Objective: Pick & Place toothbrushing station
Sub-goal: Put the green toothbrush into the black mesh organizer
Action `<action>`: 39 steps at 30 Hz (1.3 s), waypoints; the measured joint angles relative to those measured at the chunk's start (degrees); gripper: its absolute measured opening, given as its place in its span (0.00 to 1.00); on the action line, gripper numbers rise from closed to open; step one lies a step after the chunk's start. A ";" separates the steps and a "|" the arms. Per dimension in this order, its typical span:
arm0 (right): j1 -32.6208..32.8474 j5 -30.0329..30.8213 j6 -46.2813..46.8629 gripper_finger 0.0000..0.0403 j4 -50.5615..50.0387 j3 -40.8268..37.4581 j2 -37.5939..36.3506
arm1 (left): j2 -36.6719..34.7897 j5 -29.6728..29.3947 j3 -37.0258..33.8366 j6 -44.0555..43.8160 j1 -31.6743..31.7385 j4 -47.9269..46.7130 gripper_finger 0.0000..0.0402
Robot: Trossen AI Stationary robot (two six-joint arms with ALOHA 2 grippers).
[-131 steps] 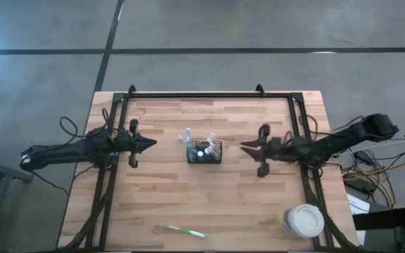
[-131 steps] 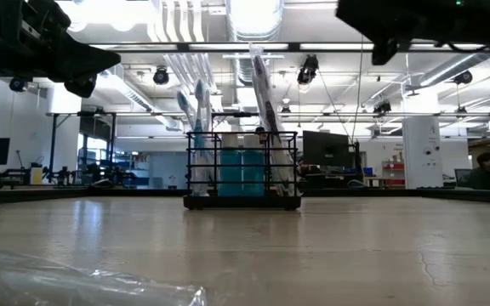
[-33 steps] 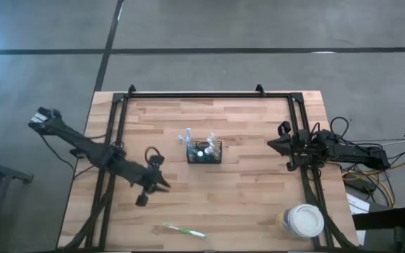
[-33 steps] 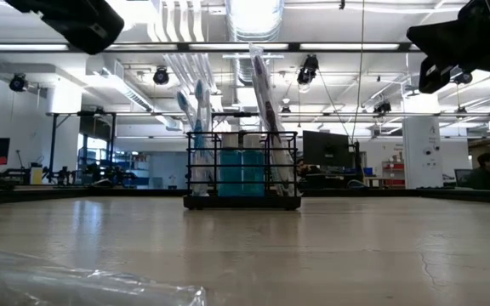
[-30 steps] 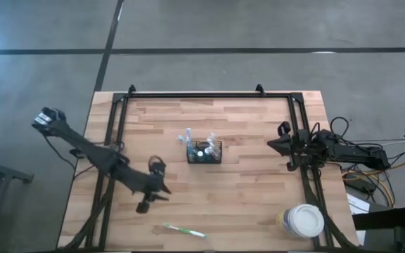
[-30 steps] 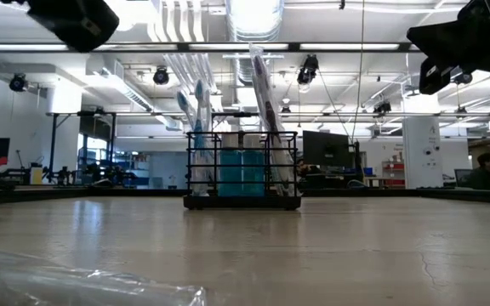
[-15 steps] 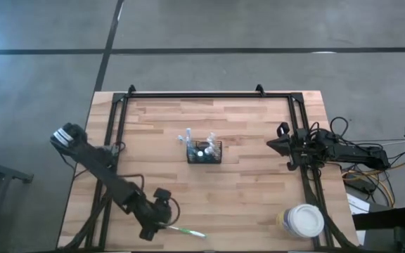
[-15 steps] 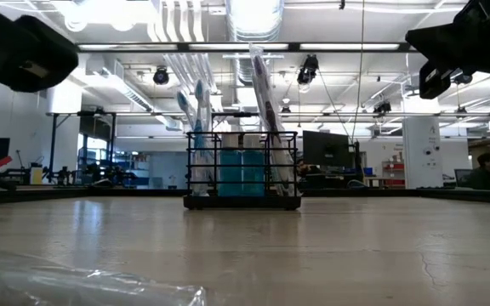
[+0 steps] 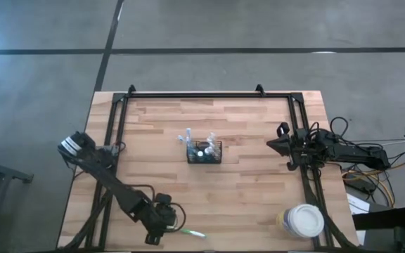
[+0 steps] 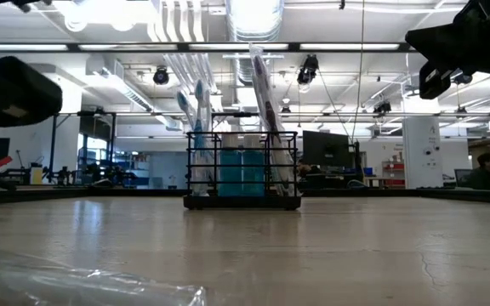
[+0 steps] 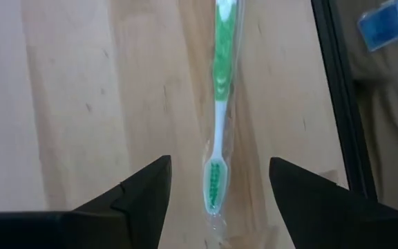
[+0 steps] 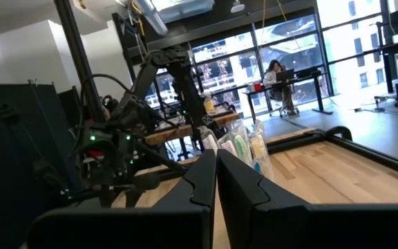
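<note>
Left wrist view: left gripper (image 11: 216,181) spread, straddling wrapped green-white plastic toothbrush (image 11: 220,104), handle running straight ahead toward frame top. Right gripper (image 9: 271,145) pressed shut, far off.

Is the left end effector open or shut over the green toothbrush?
Open. In the left wrist view the left end effector has its fingers spread to either side of the green toothbrush, which lies flat on the table in clear wrap, not gripped.

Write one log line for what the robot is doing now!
left gripper: open, over green toothbrush | right gripper: shut, waiting | caddy: mid-table
</note>
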 joint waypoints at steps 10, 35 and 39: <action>0.00 0.02 0.04 0.03 -0.07 0.00 0.31 | 3.98 -2.69 0.00 -0.50 -1.15 0.05 0.62; 0.00 0.05 0.14 0.03 0.04 0.00 0.35 | 1.84 -4.00 1.91 8.60 -1.06 -5.53 0.07; 0.00 0.01 1.40 0.03 0.04 0.00 0.62 | -0.79 -7.39 5.07 11.75 -0.91 -15.22 0.08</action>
